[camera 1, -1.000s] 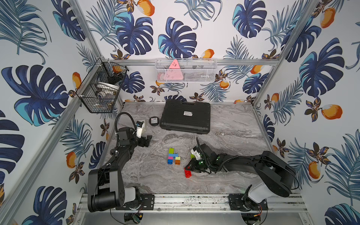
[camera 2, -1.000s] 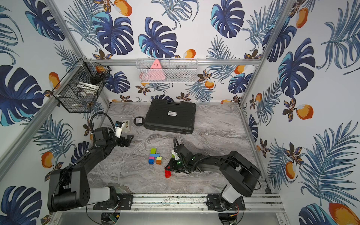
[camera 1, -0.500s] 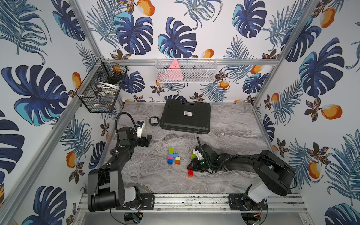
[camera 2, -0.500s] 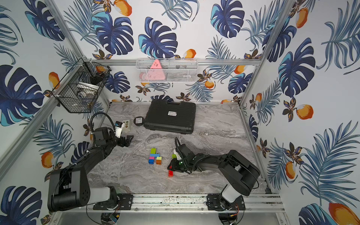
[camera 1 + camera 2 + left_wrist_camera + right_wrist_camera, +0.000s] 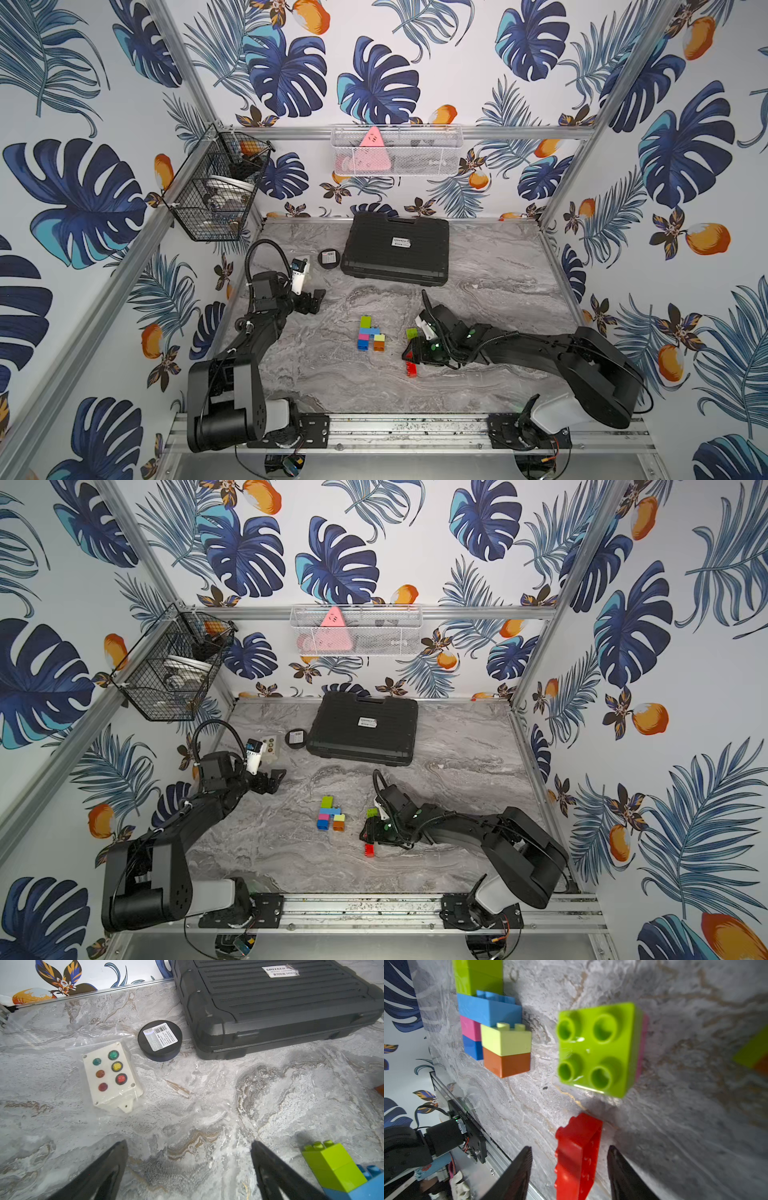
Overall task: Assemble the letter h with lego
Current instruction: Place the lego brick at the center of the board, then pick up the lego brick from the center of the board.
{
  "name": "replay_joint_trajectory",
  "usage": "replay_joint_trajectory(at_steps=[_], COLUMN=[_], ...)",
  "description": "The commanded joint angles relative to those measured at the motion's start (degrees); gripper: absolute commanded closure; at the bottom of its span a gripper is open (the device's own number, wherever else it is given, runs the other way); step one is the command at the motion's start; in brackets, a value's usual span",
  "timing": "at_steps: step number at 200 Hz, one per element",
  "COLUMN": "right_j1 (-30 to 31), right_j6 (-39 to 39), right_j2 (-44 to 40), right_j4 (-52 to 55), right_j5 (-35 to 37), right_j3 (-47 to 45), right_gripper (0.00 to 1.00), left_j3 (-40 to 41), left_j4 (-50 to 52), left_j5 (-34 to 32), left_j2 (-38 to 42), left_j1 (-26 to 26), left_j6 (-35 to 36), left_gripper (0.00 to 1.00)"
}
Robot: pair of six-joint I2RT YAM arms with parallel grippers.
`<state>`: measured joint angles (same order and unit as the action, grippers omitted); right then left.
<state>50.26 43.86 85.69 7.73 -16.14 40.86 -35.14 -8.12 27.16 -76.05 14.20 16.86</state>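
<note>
The right arm (image 5: 519, 351) is lying low; its wrist view alone is showing the right claw (image 5: 569, 1147) open around a red brick (image 5: 579, 1136). The left claw (image 5: 188, 1142) is gaping empty.

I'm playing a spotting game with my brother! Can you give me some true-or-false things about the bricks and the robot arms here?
1. The red brick sits between the right arm's jaws. True.
2. The left arm's jaws hold a green brick. False: they stand open and empty.
3. The black case is open. False: its lid is shut.
4. An orange brick is joined to a yellow-green brick. True.
</note>
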Motion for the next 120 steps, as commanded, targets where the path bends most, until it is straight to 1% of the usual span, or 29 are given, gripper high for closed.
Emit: replay_joint_trajectory(at_steps=[1,27,56,71,92,105,120], right_j1=[2.11,6.98,10.74,11.47,11.48,11.52,11.54], right_j6=[-1.06,0.66,2.88,2.64,2.93,3.18,3.15], right_j2=[-0.49,2.81,8.84,10.85,12.45,13.28,13.4], right_j4=[13.66,23.86,31.64,30.77,27.36,26.54,25.14], right_j5=[10.09,17.7,24.22,23.18,20.05,19.86,18.99], right_j3=[3.93,9.82,16.55,17.74,17.2,17.1,16.71], right_gripper=[0.37,0.38,0.39,0.43,0.53,0.6,0.65], left_j3=[-0.23,-0.11,-0.43,-0.63,-1.13,-2.49,-5.07], left_j4=[-0.14,-0.01,0.72,1.06,1.67,4.17,8.14], left_j5=[1.09,1.32,1.38,2.47,4.25,6.49,9.65], left_j2=[0.11,0.47,0.29,0.35,1.84,2.68,3.25], left_j1=[0.07,0.11,0.17,0.13,0.08,0.1,0.06], left_j6=[0.71,0.98,1.65,2.39,3.75,4.83,5.46], left_gripper=[0.03,0.03,0.03,0.03,0.02,0.01,0.01])
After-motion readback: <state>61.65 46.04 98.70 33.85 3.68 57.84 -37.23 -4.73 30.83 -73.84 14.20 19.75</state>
